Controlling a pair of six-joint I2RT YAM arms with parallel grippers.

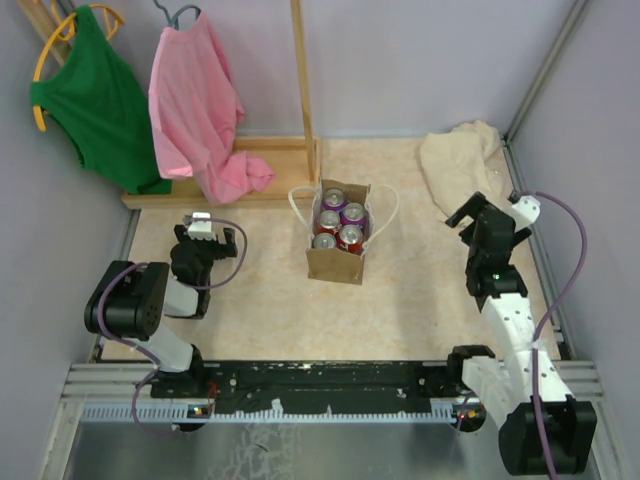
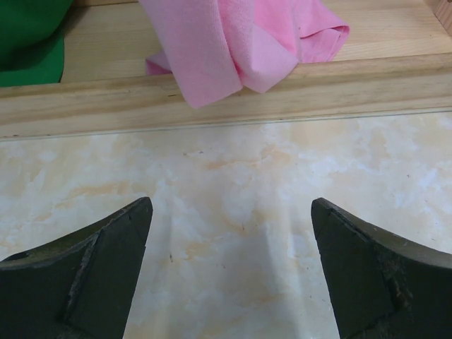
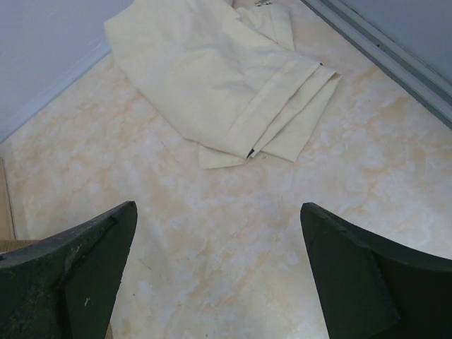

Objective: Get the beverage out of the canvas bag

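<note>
The tan-brown canvas bag (image 1: 335, 262) with two white loop handles stands upright at the table's middle. Inside it stand several beverage cans, red and purple (image 1: 338, 222). My left gripper (image 1: 208, 238) is open and empty, well to the left of the bag, facing the wooden rack base; in the left wrist view (image 2: 229, 240) only bare table lies between its fingers. My right gripper (image 1: 478, 222) is open and empty, well to the right of the bag; in the right wrist view (image 3: 219, 244) it is over bare table. The bag's edge shows at the lower left of the right wrist view.
A wooden clothes rack base (image 1: 235, 170) lies at the back left with a pink shirt (image 1: 200, 110) and a green shirt (image 1: 95, 100) hanging over it. A cream-beige cloth (image 1: 455, 160) lies crumpled in the back right corner; it also shows in the right wrist view (image 3: 212, 78). Walls close in on both sides.
</note>
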